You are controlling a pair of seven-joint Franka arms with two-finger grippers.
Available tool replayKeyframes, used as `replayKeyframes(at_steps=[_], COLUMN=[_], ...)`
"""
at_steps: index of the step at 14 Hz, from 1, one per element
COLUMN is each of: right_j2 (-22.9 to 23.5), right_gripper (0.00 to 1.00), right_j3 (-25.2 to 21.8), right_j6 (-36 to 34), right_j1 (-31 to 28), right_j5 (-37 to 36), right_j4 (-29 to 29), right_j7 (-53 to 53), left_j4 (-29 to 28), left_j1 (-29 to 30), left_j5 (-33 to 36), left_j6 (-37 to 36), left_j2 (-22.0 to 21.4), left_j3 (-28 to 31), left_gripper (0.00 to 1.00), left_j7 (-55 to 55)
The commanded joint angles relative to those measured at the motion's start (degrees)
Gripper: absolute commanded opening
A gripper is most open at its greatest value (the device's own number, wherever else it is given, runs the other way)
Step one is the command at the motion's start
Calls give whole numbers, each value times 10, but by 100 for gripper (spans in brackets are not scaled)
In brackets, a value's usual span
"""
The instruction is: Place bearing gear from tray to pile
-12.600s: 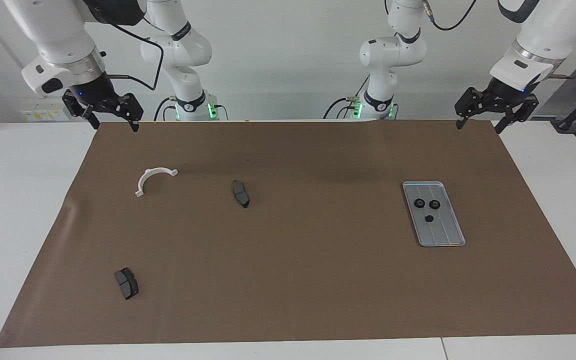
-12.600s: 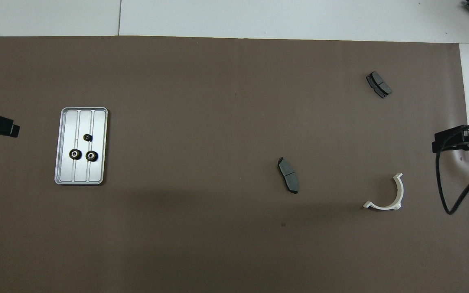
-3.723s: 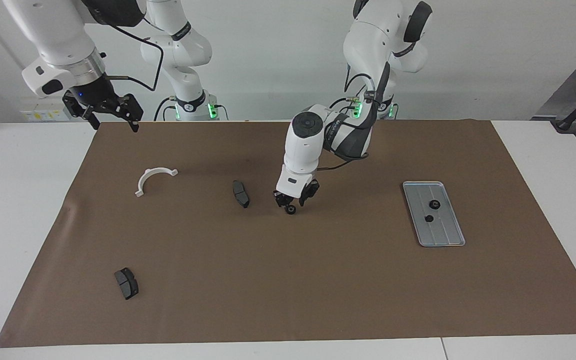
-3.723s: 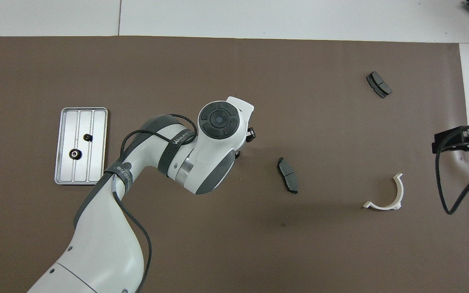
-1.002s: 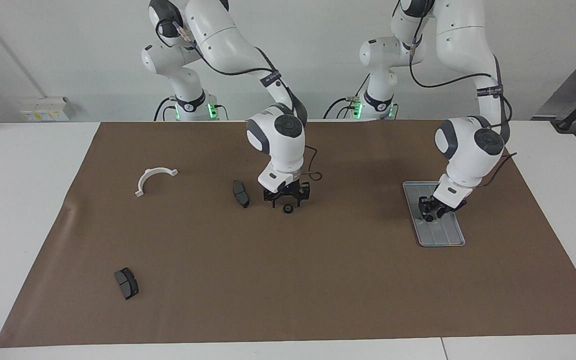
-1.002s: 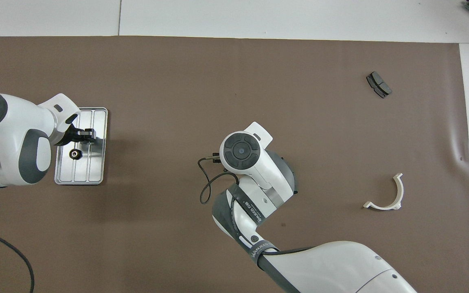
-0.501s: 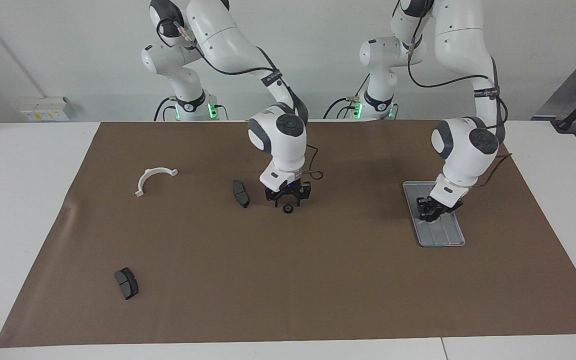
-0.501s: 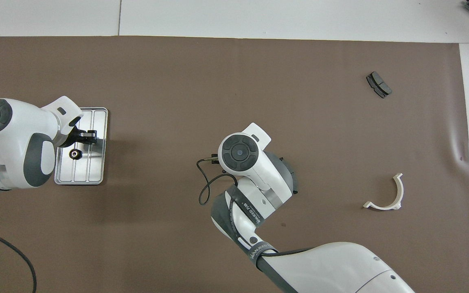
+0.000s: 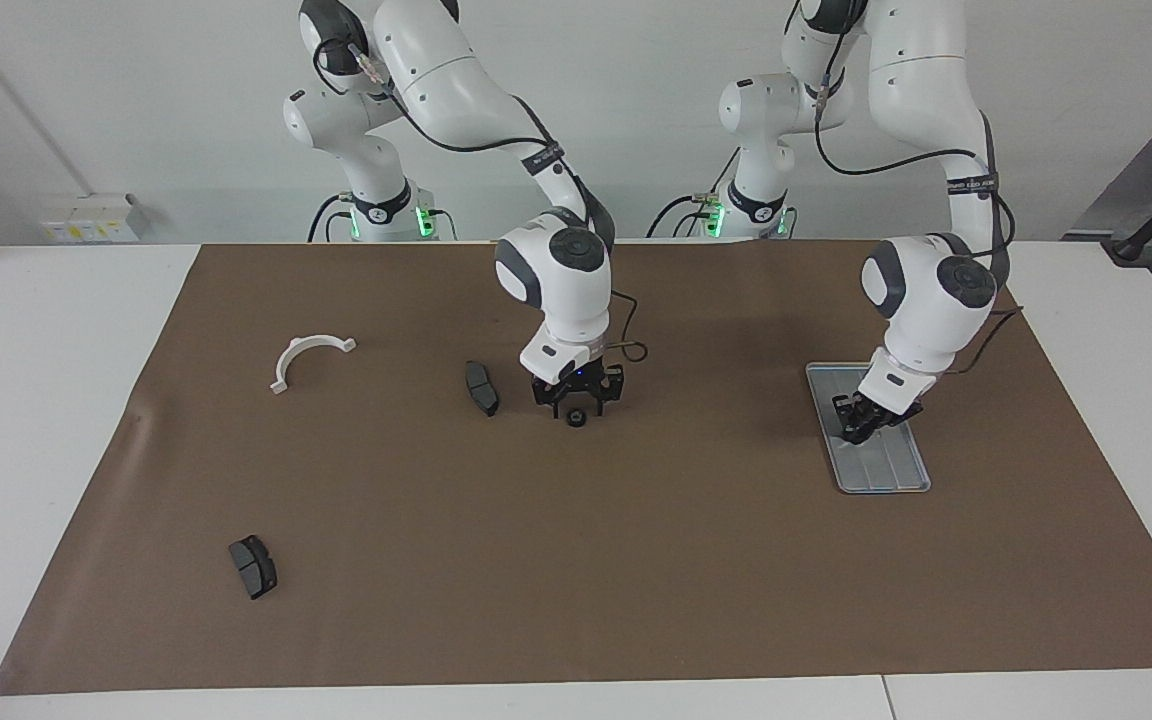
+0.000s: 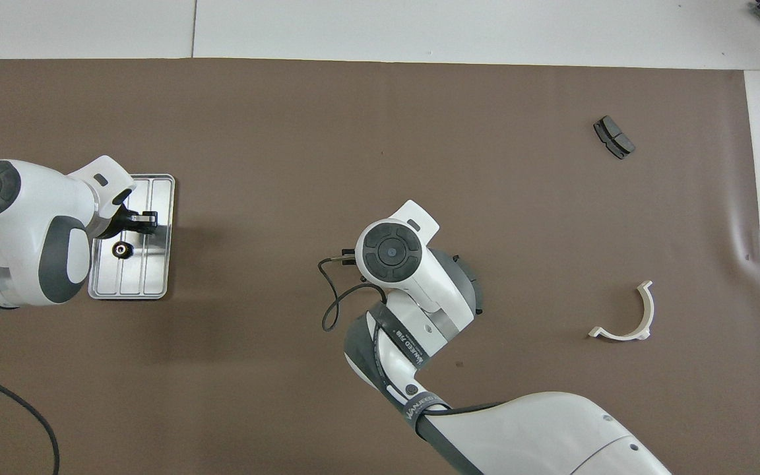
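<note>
While the left gripper (image 9: 854, 432) is clamped shut on a small gear over the tray (image 9: 896, 476), the pile gear (image 9: 574, 418) is seen directly beneath the right gripper (image 9: 576, 404), whose jaws are spread.

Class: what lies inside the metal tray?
One black gear lies in the tray. The left pincer reaches into it, shut, hiding whatever sits under its tips.

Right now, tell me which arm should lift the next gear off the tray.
Left. The left gripper is low over the tray, beside a gear; the right gripper hangs over the mat's middle.
</note>
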Motion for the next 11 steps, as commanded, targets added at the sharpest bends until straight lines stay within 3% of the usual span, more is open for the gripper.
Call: replayKeyframes(at_steps=[1, 6, 7, 9, 10, 11], right_j2=[-1, -1, -1, -1, -1, -1], right_gripper=[75, 49, 41, 7, 0, 0], right_j3=[-1, -2, -2, -2, -2, -2], right_j6=[23, 27, 33, 34, 33, 31], right_j1=[-1, -2, -2, -4, -4, -5], right_j5=[-15, -23, -23, -23, -23, -23], right_j4=[-12, -11, -11, -10, -10, -8], right_j7=[13, 13, 13, 13, 13, 14], left_j4=[-14, 41, 58, 75, 75, 75], left_j1=[0, -15, -26, -47, -60, -78], left_j5=[1, -3, -3, -3, -3, -3], left_j6=[5, -54, -76, -92, -90, -86], left_j2=[-13, -10, -9, -9, -9, -8], left_j3=[0, -2, -2, -2, -2, -2], left_gripper=[14, 13, 13, 13, 13, 13], left_j7=[-1, -39, -62, -109, -138, -170])
